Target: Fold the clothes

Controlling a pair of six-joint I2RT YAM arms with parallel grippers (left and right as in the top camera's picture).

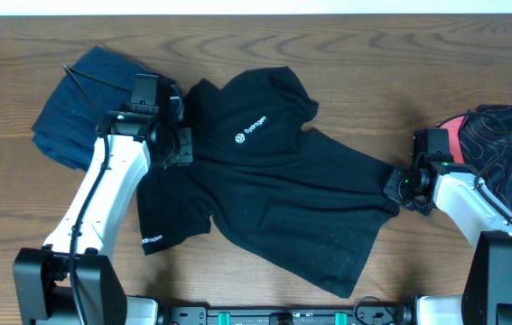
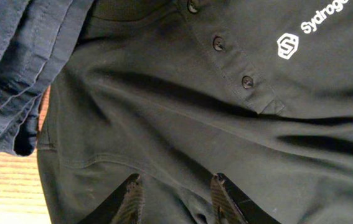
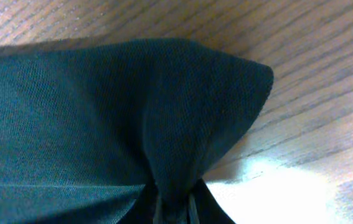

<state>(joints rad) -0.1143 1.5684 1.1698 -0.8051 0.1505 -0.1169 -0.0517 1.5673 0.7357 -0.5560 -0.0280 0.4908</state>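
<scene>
A black short-sleeved shirt point(image 1: 283, 190) with a white chest logo point(image 1: 251, 132) lies spread and rumpled across the middle of the table. My left gripper point(image 1: 181, 144) sits on its left side, near the collar. In the left wrist view its fingers point(image 2: 134, 194) stand apart over the black shirt point(image 2: 164, 112), with a loose wrinkle of cloth between them, below the button placket. My right gripper point(image 1: 397, 185) is at the shirt's right corner. In the right wrist view the right gripper point(image 3: 175, 200) is shut on a pinched peak of the black shirt point(image 3: 164, 106).
A navy garment point(image 1: 79, 108) lies bunched at the back left, next to the left arm, and shows as the navy garment point(image 2: 14, 62) beside the shirt. A black-and-coral line-patterned garment point(image 1: 508, 149) lies at the right edge behind the right arm. Bare wooden table point(image 1: 418, 72) surrounds them.
</scene>
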